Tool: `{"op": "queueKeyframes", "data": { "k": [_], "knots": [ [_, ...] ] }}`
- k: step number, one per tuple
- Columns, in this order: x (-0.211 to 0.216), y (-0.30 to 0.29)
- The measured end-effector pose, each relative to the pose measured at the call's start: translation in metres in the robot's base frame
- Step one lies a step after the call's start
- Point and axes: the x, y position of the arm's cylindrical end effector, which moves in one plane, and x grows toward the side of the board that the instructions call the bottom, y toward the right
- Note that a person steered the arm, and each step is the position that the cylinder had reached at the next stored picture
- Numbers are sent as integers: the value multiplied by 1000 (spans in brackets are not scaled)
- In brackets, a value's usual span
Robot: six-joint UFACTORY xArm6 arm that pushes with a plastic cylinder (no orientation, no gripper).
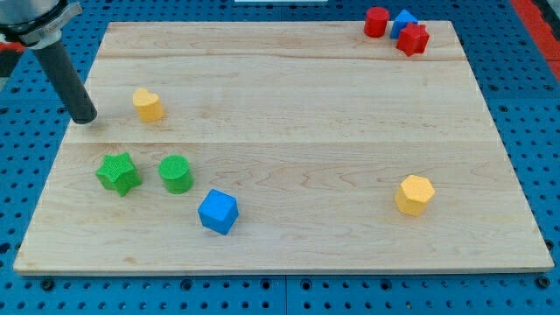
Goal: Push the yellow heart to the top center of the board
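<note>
The yellow heart (148,104) lies on the wooden board (289,140) near the left side, in its upper half. My tip (84,120) rests at the board's left edge, to the left of the yellow heart and slightly below it, with a gap between them. The dark rod rises from the tip toward the view's top left.
A green star (118,172) and a green cylinder (176,173) sit below the heart. A blue cube (218,211) lies lower, right of them. A yellow hexagon (414,194) is at lower right. A red cylinder (376,22), a blue block (403,19) and a red star (413,38) cluster at top right.
</note>
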Motion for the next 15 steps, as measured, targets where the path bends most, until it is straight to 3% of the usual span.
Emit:
{"op": "queueKeyframes", "data": {
  "k": [2,5,12,15],
  "knots": [
    [0,11],
    [-1,86],
    [-27,54],
    [-35,101]
  ]
}}
